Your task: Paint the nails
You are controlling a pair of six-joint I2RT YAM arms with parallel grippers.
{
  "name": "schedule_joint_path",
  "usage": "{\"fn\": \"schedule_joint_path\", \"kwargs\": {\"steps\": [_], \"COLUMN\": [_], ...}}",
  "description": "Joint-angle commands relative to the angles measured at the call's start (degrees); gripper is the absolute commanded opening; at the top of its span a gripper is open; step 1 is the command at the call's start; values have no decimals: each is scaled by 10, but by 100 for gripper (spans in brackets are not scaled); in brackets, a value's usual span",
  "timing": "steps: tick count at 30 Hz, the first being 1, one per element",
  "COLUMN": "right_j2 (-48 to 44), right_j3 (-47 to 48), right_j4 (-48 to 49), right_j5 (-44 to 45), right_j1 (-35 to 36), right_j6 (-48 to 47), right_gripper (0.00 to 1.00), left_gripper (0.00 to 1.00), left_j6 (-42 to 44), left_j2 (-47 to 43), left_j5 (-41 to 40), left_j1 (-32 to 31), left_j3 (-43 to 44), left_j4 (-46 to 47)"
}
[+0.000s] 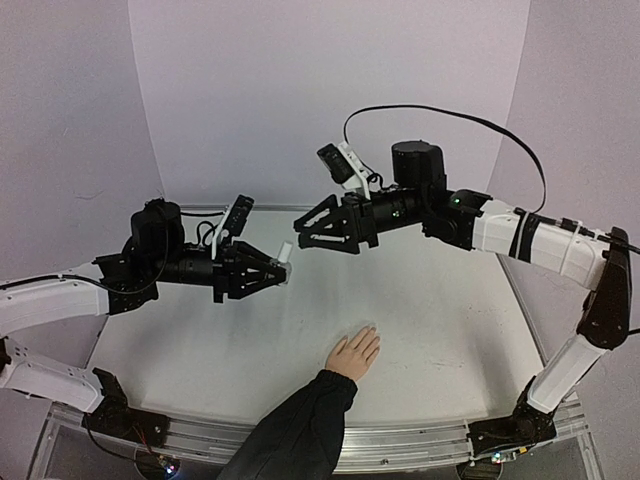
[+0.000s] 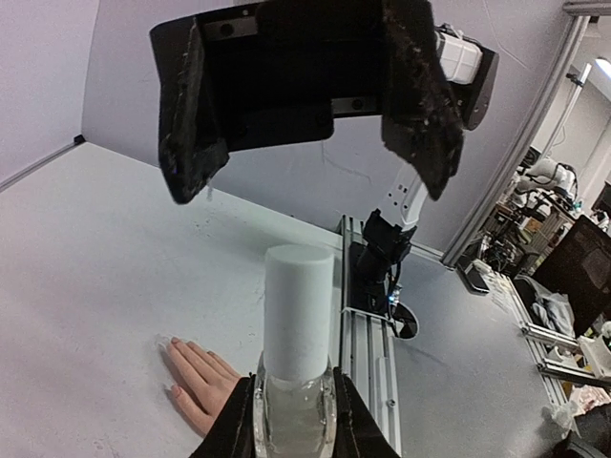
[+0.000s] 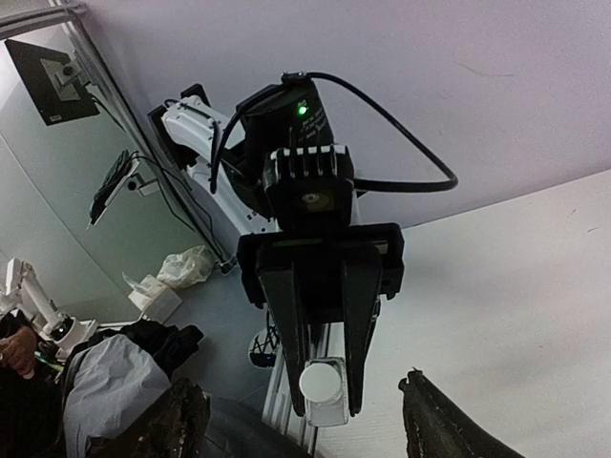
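A small clear bottle (image 1: 284,254) with a white cap (image 2: 298,310) is held above the table by my left gripper (image 1: 279,268), which is shut on its glass body (image 2: 294,420). My right gripper (image 1: 303,232) hovers open just beyond the cap, fingers (image 2: 189,143) spread wide and nothing between them. In the right wrist view the cap (image 3: 320,382) faces the camera between my right gripper's (image 3: 301,391) own fingertips (image 3: 181,420). A light-skinned hand (image 1: 353,353) lies flat on the table, its pale nails (image 2: 175,341) pointing away from me.
A dark sleeve (image 1: 295,430) reaches in over the aluminium rail (image 1: 410,438) at the table's near edge. Purple walls (image 1: 330,90) close the back and sides. A black cable (image 1: 470,120) loops over the right arm. The right arm's base (image 2: 382,250) stands on the rail.
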Motion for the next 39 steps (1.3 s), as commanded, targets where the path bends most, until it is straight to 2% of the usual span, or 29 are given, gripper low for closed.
{"fn": "schedule_joint_path", "kwargs": {"steps": [1, 10, 18, 28, 30, 34, 39], "right_j2": [14, 35, 47, 51, 49, 41, 49], "right_j3": [10, 23, 30, 14, 3, -22, -39], "right_j4": [43, 58, 61, 63, 63, 66, 82], "right_j5": [-57, -66, -70, -60, -46, 8, 140], "right_j1": [8, 22, 28, 42, 48, 61, 75], "right_j6": [-13, -10, -10, -10, -9, -4, 60], "right_gripper": [67, 47, 35, 4, 0, 0, 0], "left_gripper": [0, 0, 0, 0, 0, 0, 0], "left_j6": [-17, -17, -12, -6, 1, 30, 84], "left_j2": [1, 20, 25, 22, 19, 6, -8], "left_j5": [51, 57, 61, 45, 29, -39, -216], "left_j1": [2, 2, 2, 3, 3, 3, 2], "left_j3": [37, 51, 54, 62, 65, 70, 68], "left_j4": [21, 21, 21, 21, 21, 22, 56]}}
